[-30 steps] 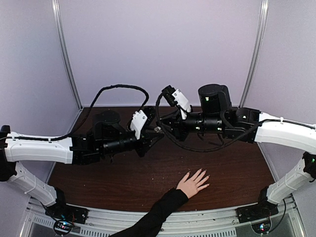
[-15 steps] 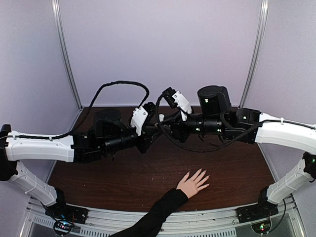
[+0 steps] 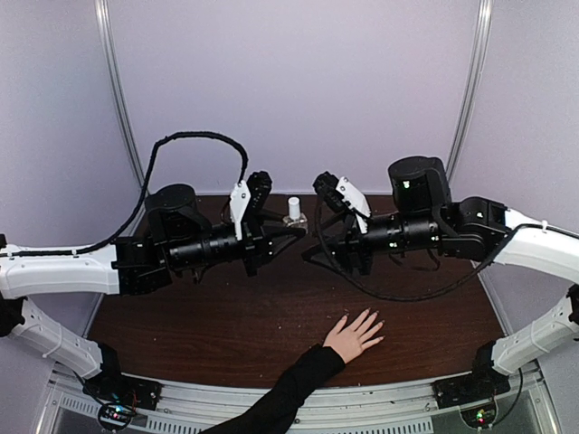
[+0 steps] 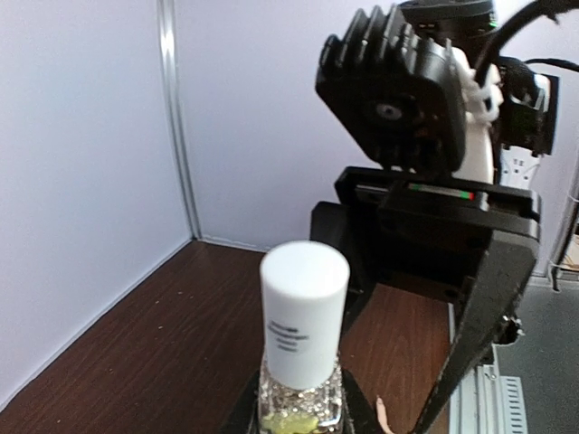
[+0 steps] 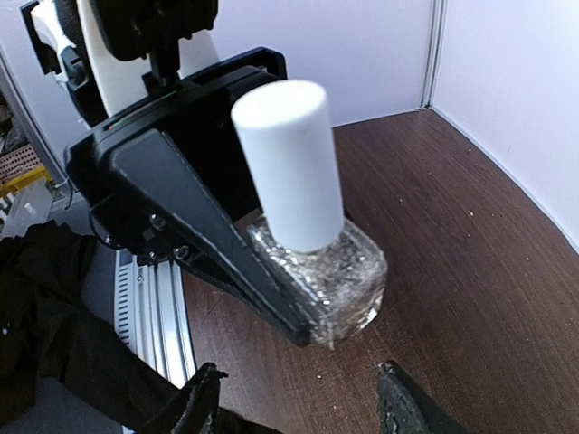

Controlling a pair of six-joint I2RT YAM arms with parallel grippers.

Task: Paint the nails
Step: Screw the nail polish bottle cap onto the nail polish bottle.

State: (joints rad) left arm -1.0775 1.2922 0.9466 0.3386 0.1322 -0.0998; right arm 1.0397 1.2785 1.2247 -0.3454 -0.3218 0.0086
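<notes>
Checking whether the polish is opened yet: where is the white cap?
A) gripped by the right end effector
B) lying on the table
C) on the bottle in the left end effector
C: the white cap sits on the glass bottle clamped by the left end effector; the right end effector stands open.

Shows a clear glitter-filled bottle with a white cap pinched in the left tool over the brown table, with the right tool spread empty below.
</notes>
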